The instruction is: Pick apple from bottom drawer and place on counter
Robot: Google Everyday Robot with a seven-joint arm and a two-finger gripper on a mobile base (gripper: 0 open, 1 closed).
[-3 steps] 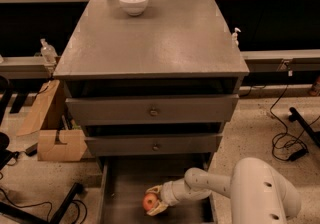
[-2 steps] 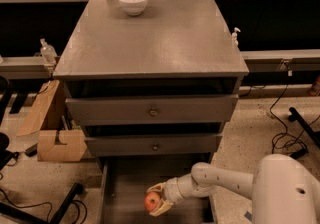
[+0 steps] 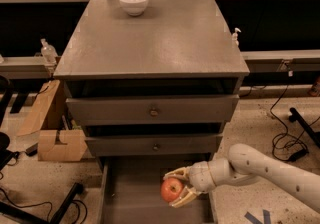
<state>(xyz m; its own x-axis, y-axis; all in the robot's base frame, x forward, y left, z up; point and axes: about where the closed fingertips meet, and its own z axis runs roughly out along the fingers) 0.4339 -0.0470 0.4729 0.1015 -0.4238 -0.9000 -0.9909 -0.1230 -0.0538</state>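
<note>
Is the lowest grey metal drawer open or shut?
Open: the grey bottom drawer is pulled out beneath two knobbed drawers, floor exposed; the tool grips the red-orange apple over it.

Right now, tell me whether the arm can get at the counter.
Probably yes. The end effector grips the apple above the bottom drawer, in front of the upper drawers; the bowl sits at the counter's far edge.

**One high camera, facing the cabinet front**

A single view is given. The scene is seen from above and in front, tilted downward, at middling range. The counter is taken in whole, with the bowl at its far edge. The bottom drawer is cut by the lower frame edge. The gripper is found low, right of centre, over that drawer, clasped on the apple.
</note>
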